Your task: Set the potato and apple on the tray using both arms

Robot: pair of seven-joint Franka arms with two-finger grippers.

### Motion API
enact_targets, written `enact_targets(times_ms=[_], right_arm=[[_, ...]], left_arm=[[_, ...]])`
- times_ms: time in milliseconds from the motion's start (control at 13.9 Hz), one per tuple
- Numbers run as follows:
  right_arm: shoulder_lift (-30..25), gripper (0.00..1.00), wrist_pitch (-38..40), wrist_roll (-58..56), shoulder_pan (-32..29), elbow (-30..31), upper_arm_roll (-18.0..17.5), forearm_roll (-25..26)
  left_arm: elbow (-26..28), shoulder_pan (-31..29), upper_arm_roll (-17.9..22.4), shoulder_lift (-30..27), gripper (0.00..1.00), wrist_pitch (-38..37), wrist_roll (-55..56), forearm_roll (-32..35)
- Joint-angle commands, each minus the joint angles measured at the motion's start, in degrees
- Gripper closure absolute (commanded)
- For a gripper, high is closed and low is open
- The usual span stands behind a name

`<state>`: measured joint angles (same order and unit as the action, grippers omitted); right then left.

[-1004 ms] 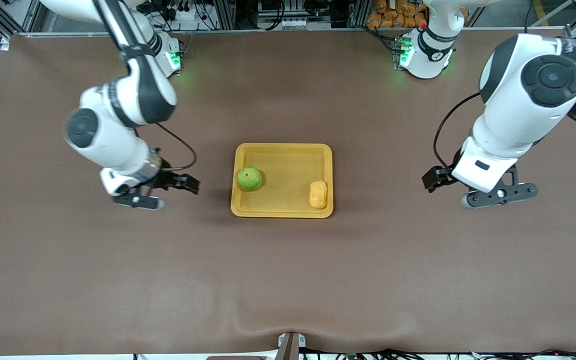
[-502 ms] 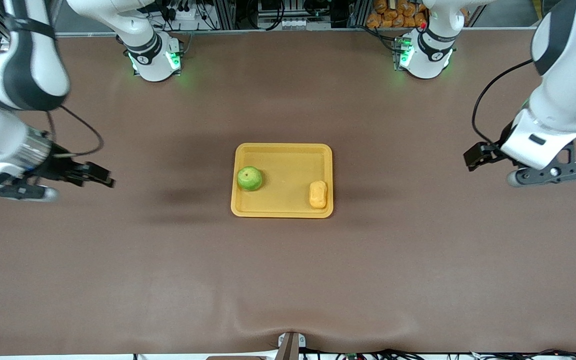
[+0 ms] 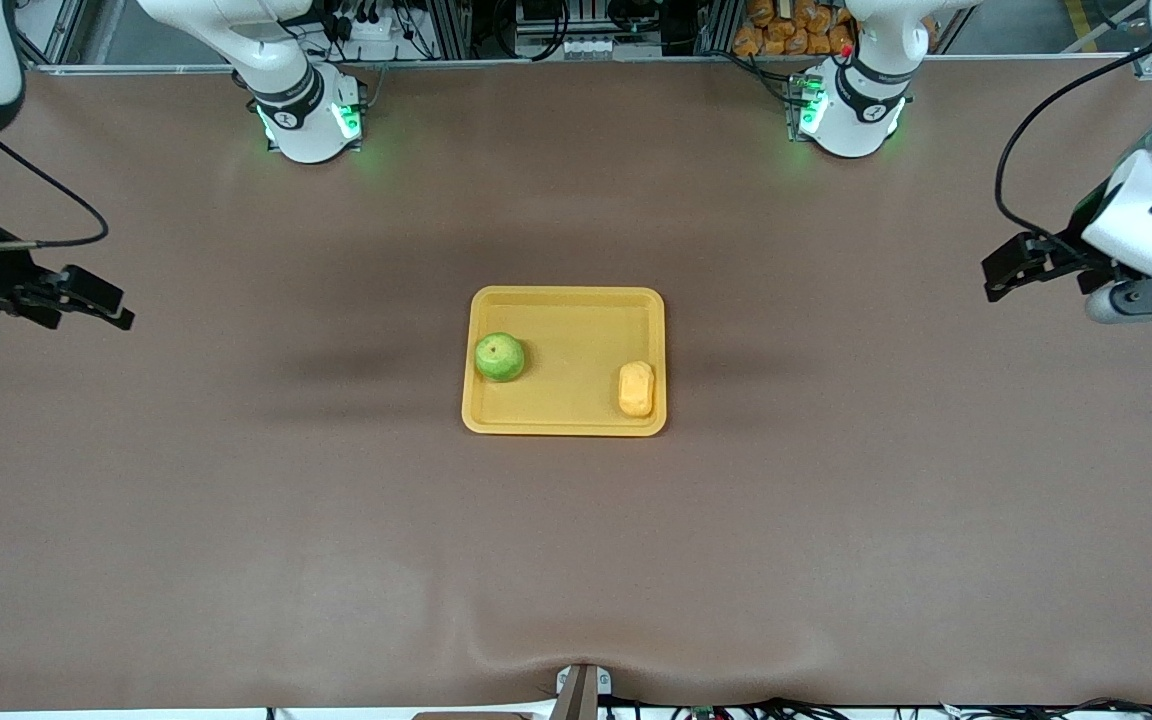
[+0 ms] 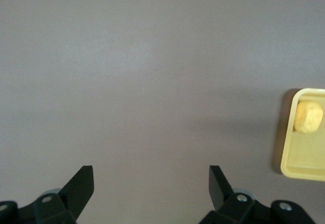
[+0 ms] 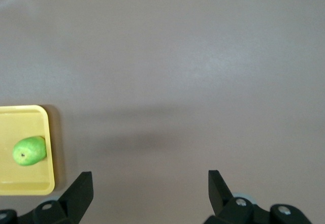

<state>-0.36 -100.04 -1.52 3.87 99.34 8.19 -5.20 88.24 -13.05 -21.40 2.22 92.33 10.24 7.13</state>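
- Both task items lie in the tray (image 3: 564, 300), which sits mid-frame in the front view on the brown desk (image 3: 576, 560).
- Apple (image 3: 499, 357): resting inside the tray at its left edge in the frame, stem dimple facing up. Also seen in the right wrist view (image 5: 29, 151), lower left of that frame.
- Potato (image 3: 636, 388): inside the tray at its lower-right corner in the frame, close against the rim. Seen at the right edge of the left wrist view (image 4: 309, 117).
- Apple and potato are well apart, with bare tray floor between them.
- Left pincer (image 3: 1021, 268): at the right edge of the frame, over bare desk; jaws spread wide, nothing between them.
- Right pincer (image 3: 86, 302): at the left edge of the frame, over bare desk; jaws spread wide, empty.
- Judgement: placing looks complete, since neither item is on the desk or in a grip. Nothing appears left except parking the arms.
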Motion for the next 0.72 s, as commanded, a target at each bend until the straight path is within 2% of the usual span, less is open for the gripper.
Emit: enact_targets(times_ms=[0, 143, 430, 645], right_arm=[[-0.1, 0.0, 6.8, 0.9, -3.5, -3.1, -3.3, 1.6], [-0.1, 0.0, 9.1, 0.9, -6.2, -4.8, -5.9, 2.3], [-1.0, 0.0, 12.8, 0.9, -7.2, -6.0, -6.7, 3.0], [-1.2, 0.0, 12.0, 1.1, -7.1, -6.0, -7.9, 4.3]], left_arm=[[0.4, -0.6, -0.1, -2.2, 0.0, -1.6, -1.5, -1.2], [0.8, 2.0, 3.0, -3.9, 0.0, -1.8, -3.7, -1.2], [1.4, 9.3, 12.4, -5.6, 0.0, -3.8, -4.4, -3.9], [3.2, 11.2, 14.1, -7.5, 0.0, -5.1, -3.6, -5.0]])
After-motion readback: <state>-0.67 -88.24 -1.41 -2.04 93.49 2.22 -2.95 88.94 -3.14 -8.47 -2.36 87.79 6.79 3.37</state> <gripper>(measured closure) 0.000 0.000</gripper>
